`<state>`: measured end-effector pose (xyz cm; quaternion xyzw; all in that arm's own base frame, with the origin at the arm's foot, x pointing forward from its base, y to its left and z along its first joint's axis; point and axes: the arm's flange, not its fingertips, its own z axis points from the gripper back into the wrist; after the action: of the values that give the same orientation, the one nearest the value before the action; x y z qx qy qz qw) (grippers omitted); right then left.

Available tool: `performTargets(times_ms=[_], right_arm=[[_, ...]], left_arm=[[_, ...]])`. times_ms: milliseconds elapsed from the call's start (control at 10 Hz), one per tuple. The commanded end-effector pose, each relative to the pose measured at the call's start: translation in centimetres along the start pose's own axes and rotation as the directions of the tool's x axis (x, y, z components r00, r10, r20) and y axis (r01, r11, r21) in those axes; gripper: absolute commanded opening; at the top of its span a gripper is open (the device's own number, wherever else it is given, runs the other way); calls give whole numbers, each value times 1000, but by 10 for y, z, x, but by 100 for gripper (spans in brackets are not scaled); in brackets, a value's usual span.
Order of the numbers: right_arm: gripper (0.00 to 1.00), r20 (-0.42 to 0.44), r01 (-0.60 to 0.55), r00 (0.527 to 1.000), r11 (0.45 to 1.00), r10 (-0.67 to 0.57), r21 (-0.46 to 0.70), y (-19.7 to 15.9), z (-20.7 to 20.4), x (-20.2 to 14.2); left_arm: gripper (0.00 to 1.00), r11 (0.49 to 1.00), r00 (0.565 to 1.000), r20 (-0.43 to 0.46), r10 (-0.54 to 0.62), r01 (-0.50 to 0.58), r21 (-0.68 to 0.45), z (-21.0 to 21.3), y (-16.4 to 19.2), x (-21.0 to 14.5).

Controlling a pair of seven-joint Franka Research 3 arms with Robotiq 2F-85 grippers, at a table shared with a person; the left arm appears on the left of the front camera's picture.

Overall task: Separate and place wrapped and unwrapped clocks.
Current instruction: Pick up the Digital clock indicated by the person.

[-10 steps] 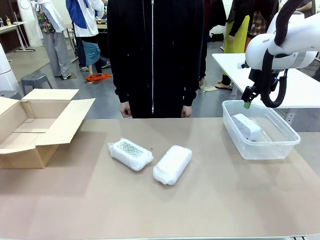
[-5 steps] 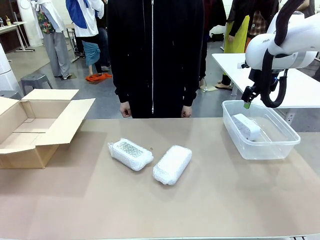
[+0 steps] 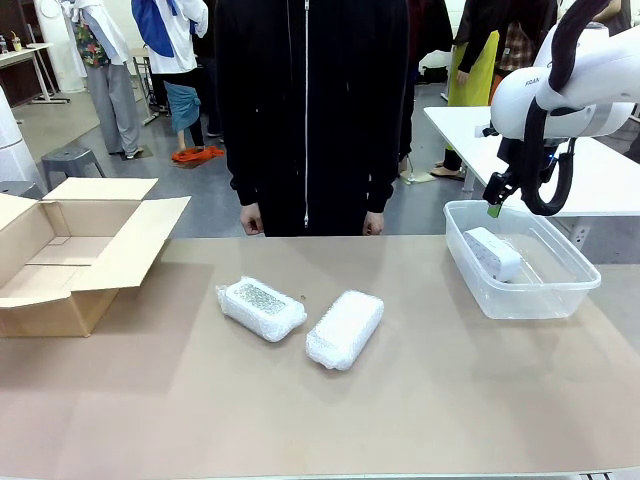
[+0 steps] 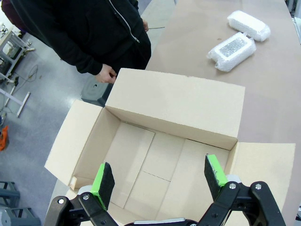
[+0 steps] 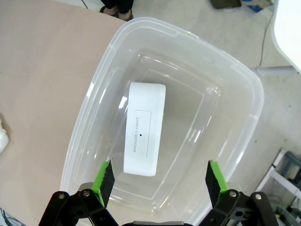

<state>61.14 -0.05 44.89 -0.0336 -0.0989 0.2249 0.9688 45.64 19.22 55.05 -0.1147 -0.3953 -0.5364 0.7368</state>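
Nothing has moved since the earlier frames: arms, clocks and person stand exactly as they did.

Front view: the right gripper (image 3: 493,205) hangs at the upper right of the frame, above the far end of the clear tub (image 3: 580,272), apart from it. The bare clock (image 3: 492,253) lies inside the tub. At mid-frame on the worktop (image 3: 300,420) lie the left-hand wrapped clock (image 3: 261,308) and the right-hand wrapped clock (image 3: 345,328), just beside each other. The open cardboard box (image 3: 45,310) sits at the left edge. The person (image 3: 305,110) stands at the far side, hands hanging down.

Left wrist view: the left gripper (image 4: 159,176) has its jaws wide apart and holds nothing, poised over the bare floor of the box (image 4: 178,101). Both wrapped clocks show in the upper right corner, well apart from it.

Right wrist view: the right gripper (image 5: 161,180) is also spread wide and empty, looking straight down on the bare clock (image 5: 143,136) in the tub (image 5: 254,94).

By my reading the unwrapped clock is sorted and the wrapped pair is next, presumably bound for the box. That calls for one arm to travel to mid-worktop, come down over a wrapped clock across its narrow width, and close gently, since bubble wrap will likely give and slip
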Motion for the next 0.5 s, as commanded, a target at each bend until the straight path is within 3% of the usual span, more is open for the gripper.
performTargets(times_ms=[0,400], right_arm=[[100,0,-1,1000,1000,1,-1,0,0,0],[100,0,0,1000,1000,0,0,0,0,0]], left_arm=[[100,1000,1000,26,-5,5,3,0,1,1],[100,1000,1000,26,-5,5,3,0,1,1]])
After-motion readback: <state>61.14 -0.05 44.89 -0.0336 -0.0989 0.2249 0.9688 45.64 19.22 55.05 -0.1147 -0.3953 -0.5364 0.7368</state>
